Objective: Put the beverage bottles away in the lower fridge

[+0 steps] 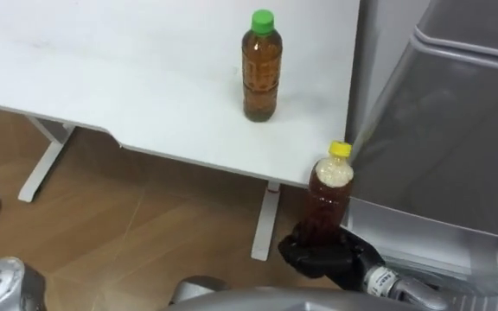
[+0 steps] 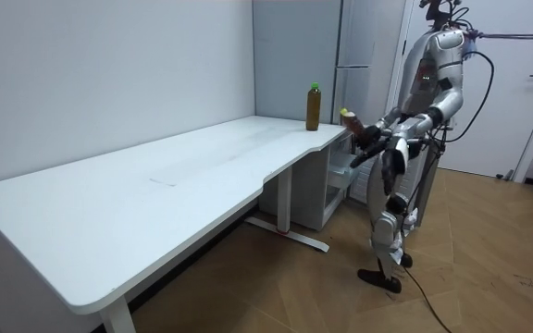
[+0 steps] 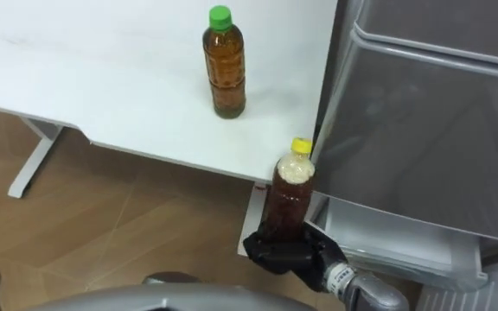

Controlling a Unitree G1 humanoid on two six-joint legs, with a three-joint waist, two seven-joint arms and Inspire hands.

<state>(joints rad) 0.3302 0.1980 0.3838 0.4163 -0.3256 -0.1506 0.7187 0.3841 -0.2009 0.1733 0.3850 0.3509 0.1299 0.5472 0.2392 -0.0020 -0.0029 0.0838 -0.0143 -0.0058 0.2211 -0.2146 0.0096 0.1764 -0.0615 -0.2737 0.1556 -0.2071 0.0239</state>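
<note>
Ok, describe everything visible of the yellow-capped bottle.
The yellow-capped bottle is clear plastic, filled with a dark reddish-brown drink that turns pale and frothy under the neck. Its yellow cap is on. It is held tilted in the air, its lower end gripped by the black right hand, just off the corner of the white table and beside the grey fridge.

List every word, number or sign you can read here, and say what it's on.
None can be read.
On the green-capped bottle standing on the table: label print too blurred to read.
On the yellow-capped bottle in the right hand: no legible print.
On the fridge: no lettering visible.
</note>
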